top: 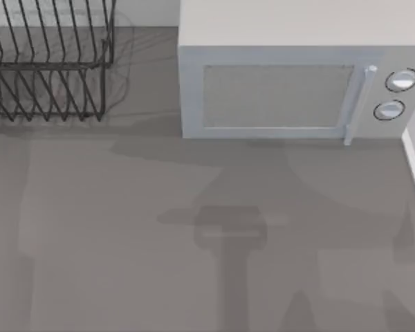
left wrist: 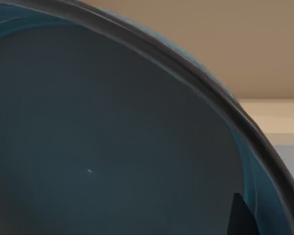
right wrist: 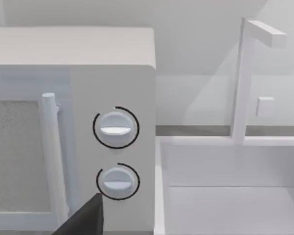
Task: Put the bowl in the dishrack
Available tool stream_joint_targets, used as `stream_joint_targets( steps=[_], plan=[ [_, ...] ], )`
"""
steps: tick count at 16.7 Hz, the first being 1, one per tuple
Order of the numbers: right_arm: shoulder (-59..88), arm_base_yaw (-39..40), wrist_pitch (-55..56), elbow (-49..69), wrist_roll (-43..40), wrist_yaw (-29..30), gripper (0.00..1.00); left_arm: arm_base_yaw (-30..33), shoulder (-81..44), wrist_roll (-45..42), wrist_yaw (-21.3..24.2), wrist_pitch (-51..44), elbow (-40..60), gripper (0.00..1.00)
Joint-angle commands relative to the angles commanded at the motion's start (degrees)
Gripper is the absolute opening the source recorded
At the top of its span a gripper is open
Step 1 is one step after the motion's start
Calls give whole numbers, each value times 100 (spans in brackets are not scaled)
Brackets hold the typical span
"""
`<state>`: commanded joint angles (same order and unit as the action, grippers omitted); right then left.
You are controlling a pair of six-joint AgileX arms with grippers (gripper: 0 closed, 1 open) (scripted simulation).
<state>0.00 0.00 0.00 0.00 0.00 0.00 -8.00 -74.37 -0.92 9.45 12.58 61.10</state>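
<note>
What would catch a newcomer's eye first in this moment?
The bowl looms right up against the left wrist camera, its teal inside spreading across the picture. In the top view, the white microwave stands at the back right and the dishrack at the back left.

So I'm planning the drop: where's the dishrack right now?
The dishrack stands in the far left corner of the table in the top view, to the left of the white microwave, with bare table between them.

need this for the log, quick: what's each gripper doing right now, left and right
Left gripper: fingers cannot be told; the bowl sits right up against its wrist camera.
Right gripper: cannot be told; its wrist camera faces the microwave dials.
</note>
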Motion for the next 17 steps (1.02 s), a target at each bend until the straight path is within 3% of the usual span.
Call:
stream_joint_targets(
  steps=[5,8,15,17],
  plan=[
    [0,0,0,0,0,0,100,246,-1700,-27,-198,2304,-461,0],
    [0,0,0,0,0,0,100,364,-2369,-10,-297,3175,-704,0],
    [0,0,0,0,0,0,100,417,-2621,2,-340,3500,-817,0],
    [0,0,0,0,0,0,100,417,-2621,2,-340,3500,-817,15]
  ],
)
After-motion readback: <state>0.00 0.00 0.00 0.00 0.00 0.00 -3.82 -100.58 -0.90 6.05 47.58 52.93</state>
